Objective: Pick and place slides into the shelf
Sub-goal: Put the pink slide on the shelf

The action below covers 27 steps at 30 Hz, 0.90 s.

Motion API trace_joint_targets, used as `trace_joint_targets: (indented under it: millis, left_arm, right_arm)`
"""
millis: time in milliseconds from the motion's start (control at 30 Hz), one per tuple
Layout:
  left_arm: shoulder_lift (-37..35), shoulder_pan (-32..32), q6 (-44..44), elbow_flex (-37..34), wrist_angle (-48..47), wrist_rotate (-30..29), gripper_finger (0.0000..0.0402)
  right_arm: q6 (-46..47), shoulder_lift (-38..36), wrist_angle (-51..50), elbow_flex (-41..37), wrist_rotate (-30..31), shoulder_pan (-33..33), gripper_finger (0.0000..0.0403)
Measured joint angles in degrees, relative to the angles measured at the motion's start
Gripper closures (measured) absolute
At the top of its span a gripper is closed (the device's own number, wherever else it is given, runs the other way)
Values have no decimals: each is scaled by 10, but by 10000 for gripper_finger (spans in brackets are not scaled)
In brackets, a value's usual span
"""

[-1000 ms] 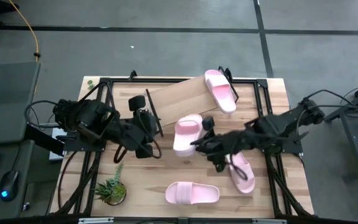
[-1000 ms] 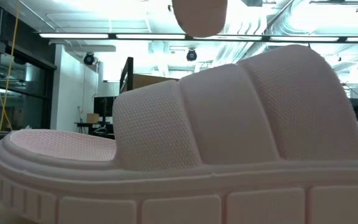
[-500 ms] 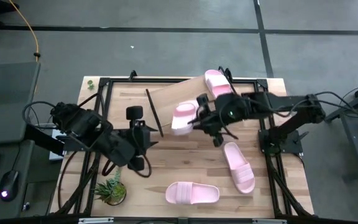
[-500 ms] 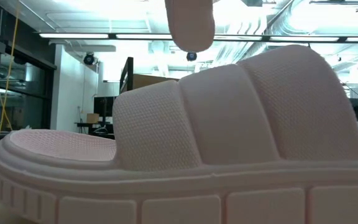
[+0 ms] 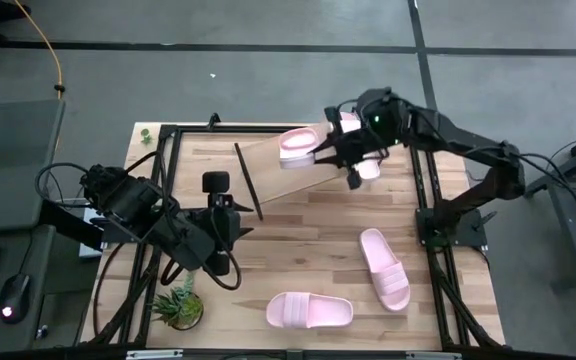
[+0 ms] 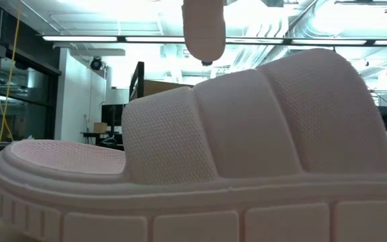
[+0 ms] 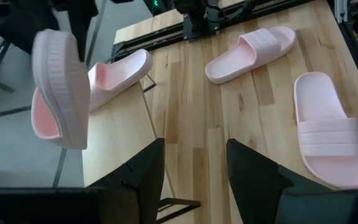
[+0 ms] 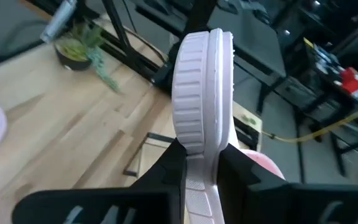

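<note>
Slides everywhere, four of them, and one is up in the air! The right hand (image 5: 320, 150) has a pink slide (image 5: 297, 143) pinched by its edge between nearly closed fingers (image 8: 166, 163), carrying it over the far end of the tabletop (image 5: 298, 250), above the shelf (image 5: 288, 160). In the right wrist view the sole's ribbed rim (image 8: 194, 93) stands on edge, clamped between the two dark fingers. A second slide (image 5: 353, 135) lies at the right end of the slanted shelf, mostly hidden beneath the right arm, just beside the carried one. Down on the tabletop, a third slide (image 5: 383, 268) lies at an angle on the right side, and the fourth slide (image 5: 310, 311) lies crosswise near the front edge; the two are near each other but apart. The low view is filled by that front slide's wide strap (image 6: 247, 121), with the lifted slide hanging high behind it. The left hand (image 5: 220, 250) waits over the left-centre of the tabletop, fingers spread and gripping nothing, close to a small green plant (image 5: 178, 305) at the front left corner
</note>
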Motion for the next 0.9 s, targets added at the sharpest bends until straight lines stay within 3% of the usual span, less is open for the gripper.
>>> trace_joint_targets:
  millis: [200, 533, 733, 900]
  left_arm:
    - [0, 0, 2, 0, 0, -7, 245]
    - [0, 0, 2, 0, 1, -22, 245]
    - [0, 0, 2, 0, 1, -31, 245]
    - [0, 0, 2, 0, 3, -47, 245]
  right_arm:
    - [-14, 0, -1, 0, -115, -66, 353]
    - [-77, 0, -23, 0, -144, -126, 356]
    - [-115, 0, -56, 0, -223, -167, 357]
    - [-116, 0, -75, 0, -250, -201, 357]
